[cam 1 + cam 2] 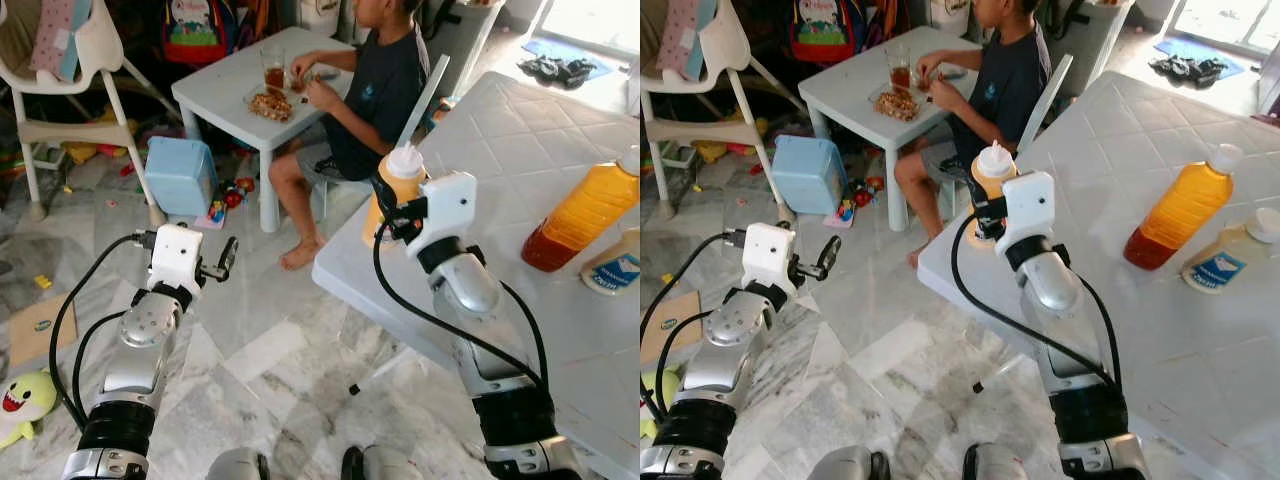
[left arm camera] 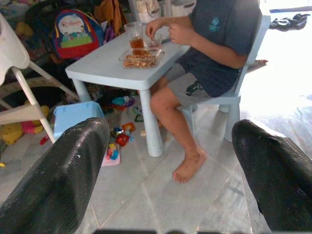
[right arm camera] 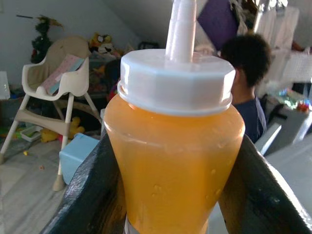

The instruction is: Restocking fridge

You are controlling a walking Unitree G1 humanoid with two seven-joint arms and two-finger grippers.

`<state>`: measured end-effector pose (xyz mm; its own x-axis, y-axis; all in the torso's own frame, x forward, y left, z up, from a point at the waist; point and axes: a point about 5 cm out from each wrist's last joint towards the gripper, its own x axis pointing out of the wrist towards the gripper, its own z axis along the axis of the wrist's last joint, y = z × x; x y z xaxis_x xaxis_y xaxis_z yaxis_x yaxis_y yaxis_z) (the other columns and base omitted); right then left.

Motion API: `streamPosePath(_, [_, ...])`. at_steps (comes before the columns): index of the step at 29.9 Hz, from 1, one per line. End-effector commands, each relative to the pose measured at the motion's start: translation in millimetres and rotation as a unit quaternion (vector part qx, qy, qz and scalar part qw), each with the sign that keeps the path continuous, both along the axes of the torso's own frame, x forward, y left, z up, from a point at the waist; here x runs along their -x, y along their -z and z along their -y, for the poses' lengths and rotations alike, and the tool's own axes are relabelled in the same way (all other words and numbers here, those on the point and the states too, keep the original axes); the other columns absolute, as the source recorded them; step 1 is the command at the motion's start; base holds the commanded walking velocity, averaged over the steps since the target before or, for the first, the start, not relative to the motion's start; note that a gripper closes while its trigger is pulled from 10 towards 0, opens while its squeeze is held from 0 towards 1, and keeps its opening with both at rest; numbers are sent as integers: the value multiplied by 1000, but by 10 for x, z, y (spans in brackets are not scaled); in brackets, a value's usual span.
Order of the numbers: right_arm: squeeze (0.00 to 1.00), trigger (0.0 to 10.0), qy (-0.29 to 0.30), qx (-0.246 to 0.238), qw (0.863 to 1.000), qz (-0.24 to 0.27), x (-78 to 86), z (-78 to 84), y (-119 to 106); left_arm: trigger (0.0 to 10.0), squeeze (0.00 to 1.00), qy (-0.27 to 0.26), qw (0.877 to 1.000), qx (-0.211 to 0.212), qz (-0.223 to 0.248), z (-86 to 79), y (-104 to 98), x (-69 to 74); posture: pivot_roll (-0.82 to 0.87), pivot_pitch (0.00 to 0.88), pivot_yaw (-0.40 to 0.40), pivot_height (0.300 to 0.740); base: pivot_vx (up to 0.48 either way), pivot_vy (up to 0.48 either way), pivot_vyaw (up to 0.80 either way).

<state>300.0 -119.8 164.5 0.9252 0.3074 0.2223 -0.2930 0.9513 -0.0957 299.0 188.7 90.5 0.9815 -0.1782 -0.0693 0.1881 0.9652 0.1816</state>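
Early in the restocking, by the look of it: no fridge in sight. On the white table (image 1: 560, 330), two bottles (image 1: 585, 210) waiting at the far right; orange squeeze bottle (image 1: 992, 185) at the near-left corner, pinched by the right gripper (image 3: 165, 165). Left gripper (image 1: 228, 258) spread, idle over the floor

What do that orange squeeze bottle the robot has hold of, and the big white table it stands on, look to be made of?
The squeeze bottle looks like translucent soft plastic: the orange fill shows through, under an opaque white ribbed cap. The right end effector grips it. The table seems moulded white plastic, matte, with a pressed tile pattern.
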Motion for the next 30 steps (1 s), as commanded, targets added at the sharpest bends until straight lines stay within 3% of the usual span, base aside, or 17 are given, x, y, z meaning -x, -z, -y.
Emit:
streamPosePath(1, [0, 10000, 5, -12, 1000, 9, 23, 1, -60, 10000, 0, -4, 1000, 1, -1, -9, -3, 19, -28, 34, -16, 740, 0, 0, 0])
streamPosePath(6, [0, 10000, 65, -37, 997, 21, 76, 31, -75, 10000, 0, -19, 1000, 7, 0, -1, 0, 21, -18, 38, -32, 740, -287, 0, 0])
streamPosePath(11, [0, 10000, 64, -53, 996, 21, 73, 5, -115, 10000, 0, -14, 1000, 7, -3, 26, 2, 9, -28, 44, -30, 740, -306, 0, 101])
streamPosePath(24, [0, 10000, 40, -47, 998, 23, 84, -84, -129, 10000, 0, -19, 1000, 12, -3, 87, 20, 30, -26, 44, -56, 740, -305, 0, 800])
streamPosePath(30, [0, 10000, 41, -47, 998, 16, 97, -64, -90, 10000, 0, -30, 1000, 10, -3, 38, 21, 53, -18, 45, -60, 740, -286, 0, 800])
